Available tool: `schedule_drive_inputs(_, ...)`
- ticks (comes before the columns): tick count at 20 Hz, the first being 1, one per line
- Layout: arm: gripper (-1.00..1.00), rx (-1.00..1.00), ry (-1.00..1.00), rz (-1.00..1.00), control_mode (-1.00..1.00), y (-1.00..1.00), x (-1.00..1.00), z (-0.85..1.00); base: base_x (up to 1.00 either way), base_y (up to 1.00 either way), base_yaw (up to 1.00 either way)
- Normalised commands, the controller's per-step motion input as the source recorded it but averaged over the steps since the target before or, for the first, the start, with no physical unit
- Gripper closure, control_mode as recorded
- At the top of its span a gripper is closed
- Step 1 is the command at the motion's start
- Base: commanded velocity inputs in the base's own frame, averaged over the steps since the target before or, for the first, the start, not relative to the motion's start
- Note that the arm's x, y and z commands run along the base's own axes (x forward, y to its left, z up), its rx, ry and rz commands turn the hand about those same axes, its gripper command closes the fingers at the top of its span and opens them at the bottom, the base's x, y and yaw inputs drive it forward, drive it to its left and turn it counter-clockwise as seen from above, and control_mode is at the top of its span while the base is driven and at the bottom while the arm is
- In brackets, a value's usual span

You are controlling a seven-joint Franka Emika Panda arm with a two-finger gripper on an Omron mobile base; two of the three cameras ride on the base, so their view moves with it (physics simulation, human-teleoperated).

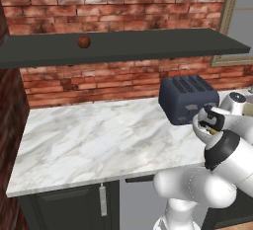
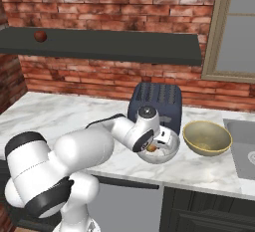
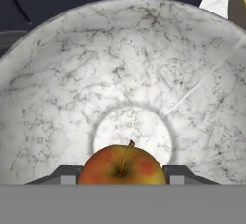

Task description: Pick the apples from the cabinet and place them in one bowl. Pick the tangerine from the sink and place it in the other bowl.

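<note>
The white arm's two-finger gripper (image 3: 122,180) reaches down into the round, shallow, pale grey-white glossy bowl (image 3: 57,74), which stands near the front edge of the white marble surface (image 1: 89,140), just in front of the dark blue-grey toaster (image 2: 155,101). The jaws are wide apart around the yellow-orange apple with a reddish blush (image 3: 122,166); a finger shows on each side of the fruit, against it. The apple sits stem up, over the flat round bottom of the bowl; whether it touches the bottom cannot be told. In the right base view the same apple (image 2: 152,149) shows as a small orange spot inside the bowl, under the hand.

The dark red apple (image 1: 84,41) lies on the long, flat, dark grey-black shelf board (image 1: 148,46) above the surface, toward its left end. The round, deep, tan-olive bowl (image 2: 207,137) stands just right of the pale bowl, between it and the grey metal sink basin (image 2: 244,146) at the right edge of the surface.
</note>
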Motion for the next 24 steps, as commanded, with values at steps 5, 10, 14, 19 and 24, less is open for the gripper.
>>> schedule_drive_inputs(5,1.00,0.00,0.01,0.00,-1.00,0.00,0.10,-0.06,0.00,0.00,0.00)
schedule_drive_inputs(10,1.00,0.00,0.00,0.00,-1.00,-0.01,0.02,-0.19,0.00,0.00,0.00)
schedule_drive_inputs(14,1.00,0.00,0.00,0.00,-1.00,-0.01,0.00,-0.09,0.00,0.00,0.00)
schedule_drive_inputs(19,1.00,0.00,0.00,0.00,-1.00,0.00,0.00,0.00,0.00,0.00,0.00)
schedule_drive_inputs(24,-1.00,0.00,0.00,0.00,-1.00,0.00,0.00,0.00,0.00,0.00,0.00)
